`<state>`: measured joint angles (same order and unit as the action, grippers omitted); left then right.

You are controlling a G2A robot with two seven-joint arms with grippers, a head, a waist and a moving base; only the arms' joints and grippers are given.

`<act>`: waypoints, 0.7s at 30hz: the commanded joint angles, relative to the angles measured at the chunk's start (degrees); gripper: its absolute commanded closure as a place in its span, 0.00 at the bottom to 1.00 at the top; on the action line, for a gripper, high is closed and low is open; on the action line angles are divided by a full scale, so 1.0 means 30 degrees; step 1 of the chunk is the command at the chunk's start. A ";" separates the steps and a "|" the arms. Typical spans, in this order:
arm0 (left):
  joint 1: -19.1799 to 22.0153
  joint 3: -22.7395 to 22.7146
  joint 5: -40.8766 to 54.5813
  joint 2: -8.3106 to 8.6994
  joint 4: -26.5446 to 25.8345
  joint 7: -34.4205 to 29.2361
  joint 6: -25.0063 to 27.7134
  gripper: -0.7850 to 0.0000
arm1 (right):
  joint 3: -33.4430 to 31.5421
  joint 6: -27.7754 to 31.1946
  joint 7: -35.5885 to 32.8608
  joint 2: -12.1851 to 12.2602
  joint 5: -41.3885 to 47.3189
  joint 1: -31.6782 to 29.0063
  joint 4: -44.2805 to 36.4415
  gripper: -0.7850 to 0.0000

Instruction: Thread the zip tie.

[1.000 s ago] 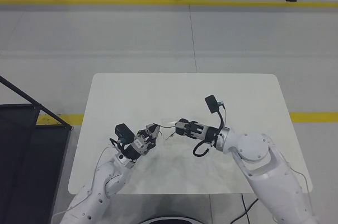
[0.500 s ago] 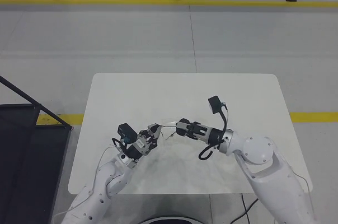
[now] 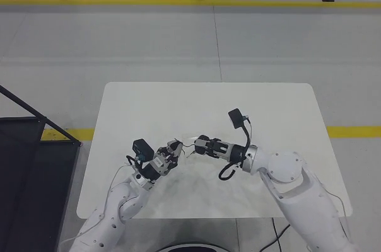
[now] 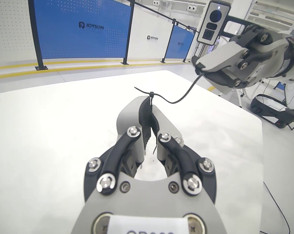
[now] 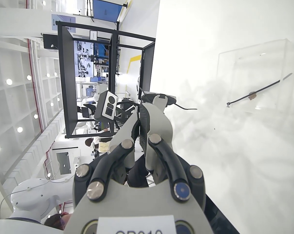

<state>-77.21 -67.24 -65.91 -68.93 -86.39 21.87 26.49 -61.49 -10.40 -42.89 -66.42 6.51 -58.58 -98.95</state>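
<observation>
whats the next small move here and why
Probably the right gripper should feed the zip tie slightly farther toward the left gripper, which holds steady. The left gripper is shut just under the head, only a short tip seems to poke out past it, and the strap sags slack between the grippers.

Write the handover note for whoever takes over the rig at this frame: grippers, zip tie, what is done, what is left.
Left gripper: shut on the zip tie, with its head just above the fingertips.
Right gripper: shut on the zip tie's far end, above the table.
Done: the zip tie seems to pass through the head, with a short tip poking out beyond it. These views do not make that certain.
Left: confirm the threading, then probably pull it through.
Also: a second zip tie lies in a clear box on the table.
</observation>
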 commanded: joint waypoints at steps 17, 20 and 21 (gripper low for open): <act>0.0133 -0.0232 0.0757 -0.0096 0.0122 -0.0126 0.0330 1.00 | -0.0221 0.0105 -0.0397 0.0015 -0.0183 0.0082 0.0058 0.00; 0.0159 -0.0391 0.1355 -0.0110 0.0045 -0.0146 0.0571 1.00 | -0.0566 0.0222 -0.0833 0.0116 -0.0454 0.0043 -0.0026 0.00; 0.0172 -0.0464 0.1582 -0.0111 -0.0013 -0.0167 0.0676 1.00 | -0.0710 0.0305 -0.1111 0.0164 -0.0553 0.0025 -0.0045 0.00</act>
<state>-76.74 -68.39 -62.02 -69.25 -86.23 21.45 28.12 -63.09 -9.76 -45.32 -66.09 5.14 -58.43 -99.01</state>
